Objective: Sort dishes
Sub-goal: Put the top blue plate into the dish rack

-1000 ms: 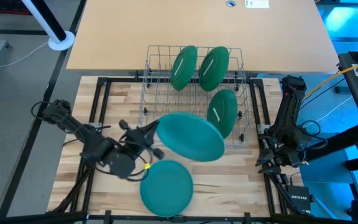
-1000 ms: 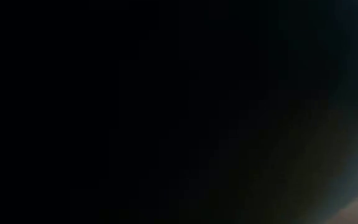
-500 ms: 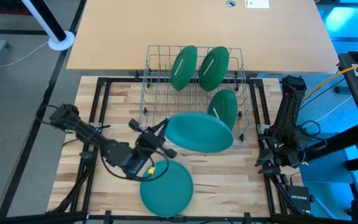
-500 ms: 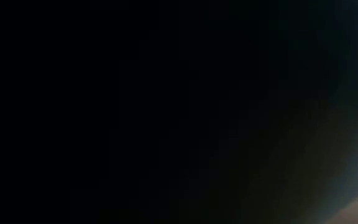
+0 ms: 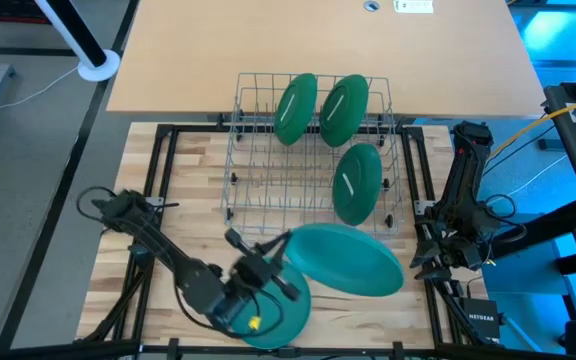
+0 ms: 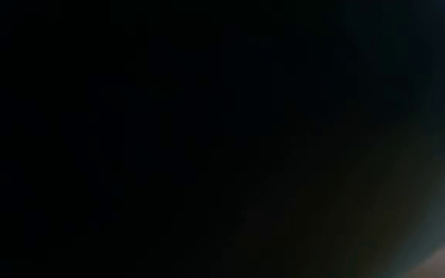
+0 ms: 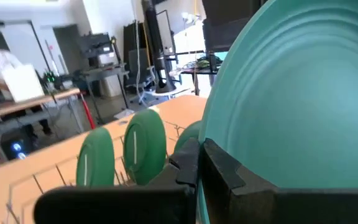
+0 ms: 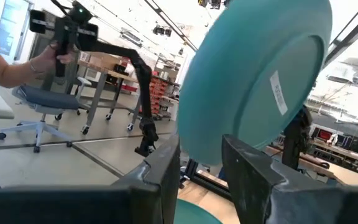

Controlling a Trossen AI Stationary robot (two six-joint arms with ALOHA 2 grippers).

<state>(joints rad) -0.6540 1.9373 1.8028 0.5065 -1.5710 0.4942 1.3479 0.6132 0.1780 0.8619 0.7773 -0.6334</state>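
My low view was black. From above, the wire rack (image 5: 308, 150) held three racked plates (image 5: 296, 108) (image 5: 344, 108) (image 5: 358, 183), and a flat plate (image 5: 286, 312) lay on the table (image 5: 158, 170). The left gripper (image 5: 280, 262) clamped the fifth plate (image 5: 353, 262) before the rack. The right gripper (image 8: 201, 163), parked at the right edge, stood part-open and empty.

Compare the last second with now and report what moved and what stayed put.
The left pincer, shut on the held green plate, has carried it away from the wire rack toward the table's near right, over the edge of the flat plate. Nothing was released. The three racked plates stayed put, as did the right arm parked at the right edge.
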